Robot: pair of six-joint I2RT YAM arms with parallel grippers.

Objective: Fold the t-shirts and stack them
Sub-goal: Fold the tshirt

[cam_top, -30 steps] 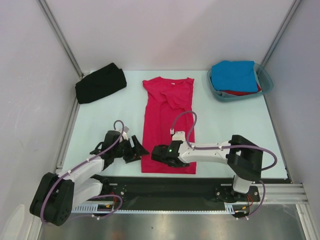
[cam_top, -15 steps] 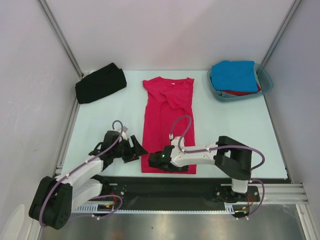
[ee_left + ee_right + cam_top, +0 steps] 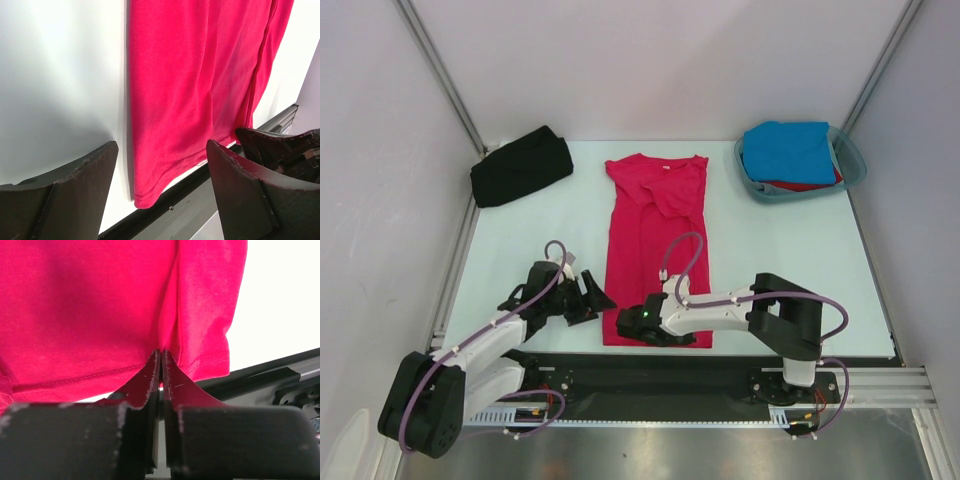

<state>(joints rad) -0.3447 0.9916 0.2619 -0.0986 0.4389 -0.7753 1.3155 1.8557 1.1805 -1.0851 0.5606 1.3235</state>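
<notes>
A crimson-pink t-shirt (image 3: pixel 655 250) lies folded into a long strip at the table's middle, neck label at the far end. My right gripper (image 3: pixel 624 326) is at its near hem; in the right wrist view it (image 3: pixel 161 354) is shut, with the cloth (image 3: pixel 100 305) puckered at its tips. My left gripper (image 3: pixel 599 298) is open just left of the shirt's near left corner, which lies between its fingers (image 3: pixel 80 185) in the left wrist view (image 3: pixel 145 197). A folded black t-shirt (image 3: pixel 520 166) lies at the back left. A bright blue t-shirt (image 3: pixel 787 150) lies over a red one (image 3: pixel 800 186).
The blue and red shirts sit in a translucent teal tub (image 3: pixel 853 160) at the back right. The table's black front rail (image 3: pixel 720 368) runs just in front of the shirt's near hem. White walls stand close on the left and right.
My right gripper has come down a little and shut at the shirt's near hem. The left arm has barely moved.
</notes>
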